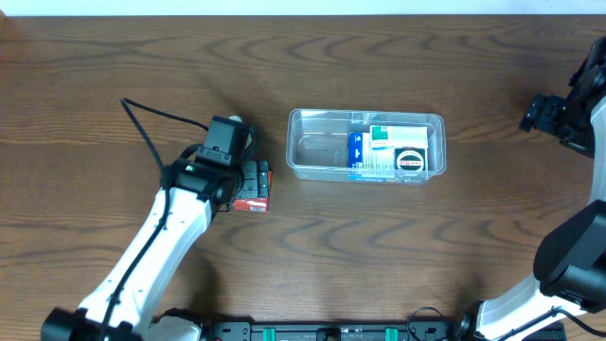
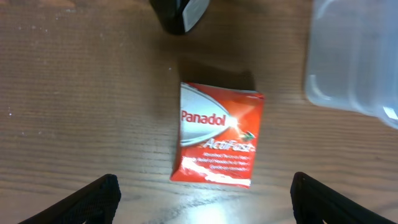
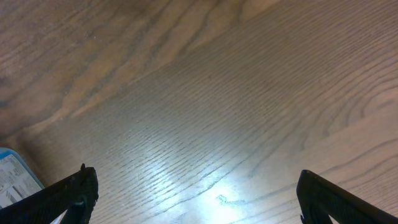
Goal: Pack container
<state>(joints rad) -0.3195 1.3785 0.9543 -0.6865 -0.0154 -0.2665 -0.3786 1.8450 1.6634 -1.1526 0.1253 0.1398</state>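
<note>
Overhead: container, a clear shallow tub, sits on the wood table near centre, long side running 9 to 3 o'clock. Its 3 o'clock half holds packed goods: a blue box, a white-and-green box and a box with a round black label, all close together. The 9 o'clock half is bare plastic. A red box lies flat on the table at about 8 o'clock from the tub, near it but apart. Left gripper hangs over this box. In the left wrist view its fingers are spread wide, nothing between them, with the red box face up and the word Panadol readable. A tub corner shows at 2 o'clock. A dark object at 12 o'clock is cut off; cannot identify. Right gripper is well apart from the tub, at 3 o'clock near the table edge. Its wrist view shows the fingers spread, empty, over bare wood.
</note>
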